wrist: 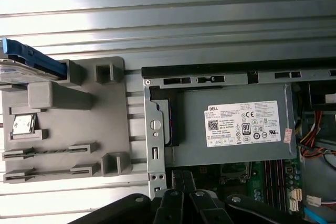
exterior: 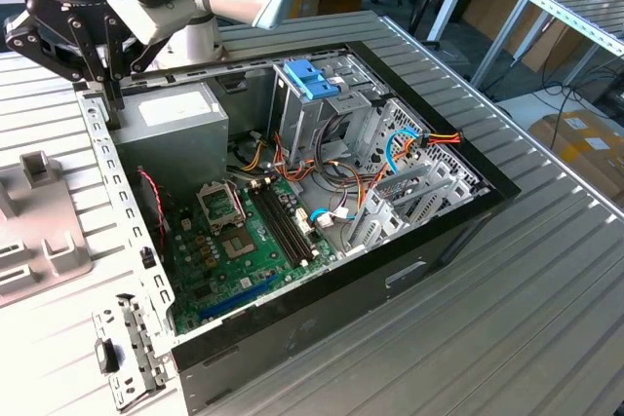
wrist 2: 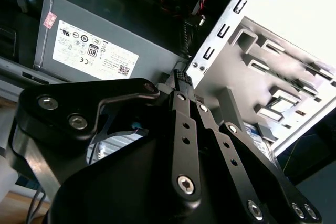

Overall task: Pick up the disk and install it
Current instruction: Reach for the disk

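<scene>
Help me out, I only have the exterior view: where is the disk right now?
Observer: In the first wrist view, the disk rests at one corner of the grey fixture, outside the computer case, with its blue trim showing.
Operator: Is the claw on it?
Observer: No. In the second wrist view, the claw sits at the case's perforated rim, beside the power supply and apart from the disk.
Operator: Anything else in that fixture?
Observer: Yes. In the first wrist view, a small silvery square piece lies in another of its slots.
</scene>
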You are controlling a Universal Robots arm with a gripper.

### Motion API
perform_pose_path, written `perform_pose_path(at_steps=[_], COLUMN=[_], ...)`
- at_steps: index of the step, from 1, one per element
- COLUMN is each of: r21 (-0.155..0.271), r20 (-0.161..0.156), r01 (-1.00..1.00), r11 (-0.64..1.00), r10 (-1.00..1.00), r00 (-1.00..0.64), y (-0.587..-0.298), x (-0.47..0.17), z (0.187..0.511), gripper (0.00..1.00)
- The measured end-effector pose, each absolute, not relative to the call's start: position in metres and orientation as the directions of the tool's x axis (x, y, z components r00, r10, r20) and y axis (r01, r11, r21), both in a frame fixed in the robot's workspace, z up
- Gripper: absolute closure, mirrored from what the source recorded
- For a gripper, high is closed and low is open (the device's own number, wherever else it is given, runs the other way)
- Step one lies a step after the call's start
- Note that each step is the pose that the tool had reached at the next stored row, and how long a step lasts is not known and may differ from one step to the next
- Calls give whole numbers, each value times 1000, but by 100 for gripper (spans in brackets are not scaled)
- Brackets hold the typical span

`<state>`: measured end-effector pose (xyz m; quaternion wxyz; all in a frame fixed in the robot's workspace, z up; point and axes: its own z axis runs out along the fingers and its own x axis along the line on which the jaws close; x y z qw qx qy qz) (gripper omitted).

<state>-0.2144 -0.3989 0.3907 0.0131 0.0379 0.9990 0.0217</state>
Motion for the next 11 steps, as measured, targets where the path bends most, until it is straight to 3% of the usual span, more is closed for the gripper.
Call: perform_pose_path(at_steps=[11], r21=[44], r20=[-25], r01=[75], r11=[996], r10=[76], r00=[-997], y=[-399], x=[-220], z=[391], gripper=[89])
